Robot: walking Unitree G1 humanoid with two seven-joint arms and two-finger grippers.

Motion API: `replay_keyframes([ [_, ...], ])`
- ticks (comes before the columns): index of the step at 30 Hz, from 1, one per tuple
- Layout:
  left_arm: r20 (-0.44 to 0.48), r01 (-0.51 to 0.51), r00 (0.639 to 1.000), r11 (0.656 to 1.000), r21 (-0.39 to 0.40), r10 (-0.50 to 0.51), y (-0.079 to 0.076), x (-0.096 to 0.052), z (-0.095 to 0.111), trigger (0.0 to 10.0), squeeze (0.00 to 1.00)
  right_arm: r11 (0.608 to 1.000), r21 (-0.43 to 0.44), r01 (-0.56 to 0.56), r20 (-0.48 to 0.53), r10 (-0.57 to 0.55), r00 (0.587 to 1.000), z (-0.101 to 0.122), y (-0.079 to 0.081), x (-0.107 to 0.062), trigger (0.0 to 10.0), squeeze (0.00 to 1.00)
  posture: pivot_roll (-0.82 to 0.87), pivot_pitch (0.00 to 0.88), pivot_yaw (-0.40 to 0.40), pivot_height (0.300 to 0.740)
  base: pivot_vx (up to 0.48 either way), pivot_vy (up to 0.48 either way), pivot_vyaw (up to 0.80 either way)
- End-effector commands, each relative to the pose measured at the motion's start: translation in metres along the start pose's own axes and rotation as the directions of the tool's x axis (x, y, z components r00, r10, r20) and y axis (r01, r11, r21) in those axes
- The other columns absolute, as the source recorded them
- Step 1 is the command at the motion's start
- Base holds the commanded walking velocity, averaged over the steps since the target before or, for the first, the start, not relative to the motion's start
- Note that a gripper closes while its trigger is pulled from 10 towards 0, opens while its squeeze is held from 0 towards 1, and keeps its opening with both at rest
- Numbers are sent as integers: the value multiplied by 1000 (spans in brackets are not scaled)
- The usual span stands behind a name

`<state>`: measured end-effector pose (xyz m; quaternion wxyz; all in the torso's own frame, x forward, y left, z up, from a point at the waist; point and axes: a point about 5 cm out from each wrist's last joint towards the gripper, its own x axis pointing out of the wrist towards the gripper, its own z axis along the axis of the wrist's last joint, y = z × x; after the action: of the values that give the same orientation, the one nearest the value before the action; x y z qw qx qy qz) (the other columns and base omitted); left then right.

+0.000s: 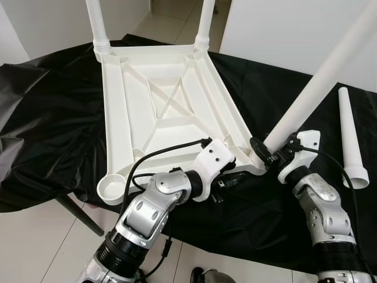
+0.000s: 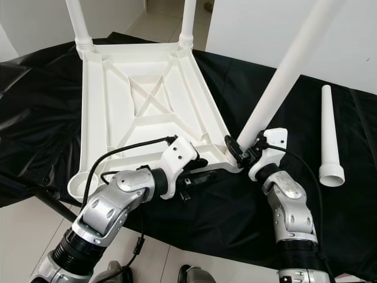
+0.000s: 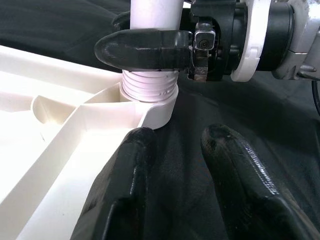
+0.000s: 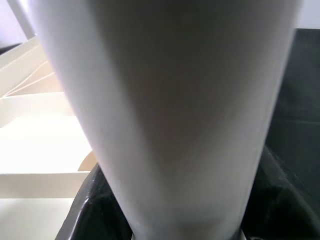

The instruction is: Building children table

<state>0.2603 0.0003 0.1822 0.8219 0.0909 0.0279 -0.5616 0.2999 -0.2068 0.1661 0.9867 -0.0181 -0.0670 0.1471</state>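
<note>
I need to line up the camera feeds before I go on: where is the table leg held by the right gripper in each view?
Left eye view: table leg slants from upper right down to the near right corner socket, right gripper clamped near its base.
Right eye view: the leg slants the same way.
Left wrist view: its threaded end sits in the socket.
Right wrist view: the leg runs up the middle, close up.
Shared landmark: the upturned white tabletop.

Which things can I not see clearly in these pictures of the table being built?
- Far legs: tops cut off by the head view's upper edge.
- Leg held by the right gripper: its upper end leaves the frame; how deep its thread sits in the tabletop socket is unclear.
- Right wrist view: the leg blocks the fingers.
- Left gripper: the wrist housing hides its fingertips in the head views.
</note>
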Motion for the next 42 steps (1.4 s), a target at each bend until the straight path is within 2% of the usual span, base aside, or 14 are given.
replay_keyframes([
  [1,-5,-15,1000,1000,-1,15,-4,2,0,10000,0,999,21,40,-33,-39,999,-7,3,-4,10000,0,29,153,-63,740,0,0,0],
  [4,-6,-13,1000,1000,-3,13,-4,1,-1,10000,0,994,32,108,-41,-106,993,-7,8,-5,10000,0,28,155,-63,740,0,0,0],
  [9,-9,-11,1000,1000,-3,11,-5,1,-1,10000,0,952,54,301,-120,-293,949,-17,15,-4,10000,0,25,157,-66,740,0,0,0],
  [11,-9,-11,1000,1000,-3,11,-5,1,-1,10000,0,952,54,301,-120,-293,949,-17,15,-4,10000,0,25,157,-66,740,0,0,0],
  [15,-7,-9,1000,1000,-3,9,-6,2,-1,10000,0,917,55,396,-122,-387,914,-19,22,-3,10000,0,24,153,-74,740,0,0,0],
  [18,-4,-21,1000,1000,-8,21,-5,3,-1,10000,0,852,40,523,-120,-515,849,-17,37,-3,10000,0,28,149,-87,740,0,0,0],
  [21,0,-22,1000,1000,-10,22,-5,4,0,10000,0,850,53,524,-120,-515,849,-15,42,-3,10000,0,28,147,-89,740,0,0,0],
  [22,1,-20,1000,1000,-9,20,-6,4,0,10000,0,851,64,521,-115,-512,851,-14,41,-3,10000,196,27,145,-90,740,0,0,0],
  [23,1,-19,1000,1000,-7,20,-6,4,0,10000,0,853,71,517,-109,-508,854,-12,41,-3,10000,757,26,144,-90,740,0,0,0],
  [24,0,-20,1000,1000,-6,20,-5,4,0,10000,0,853,70,517,-95,-510,855,-10,38,-4,10000,1000,26,142,-90,740,0,0,0],
  [34,-2,-22,1000,1000,-3,22,-4,3,0,10000,0,869,67,491,-27,-490,871,0,39,-13,10000,1000,26,131,-93,740,0,0,0],
  [35,-2,-22,1000,1000,-2,22,-4,3,0,10000,0,877,72,475,-16,-475,880,2,41,-17,10000,918,27,130,-93,740,0,0,0],
  [36,-2,-23,1000,1000,-3,23,-4,3,0,10000,0,889,64,453,-10,-453,891,4,45,-23,10000,0,27,130,-93,740,0,0,0],
  [42,-5,-22,1000,1000,-1,22,-4,2,-1,10000,0,906,63,418,0,-419,908,7,50,-33,10000,0,26,129,-91,740,0,0,0],
])
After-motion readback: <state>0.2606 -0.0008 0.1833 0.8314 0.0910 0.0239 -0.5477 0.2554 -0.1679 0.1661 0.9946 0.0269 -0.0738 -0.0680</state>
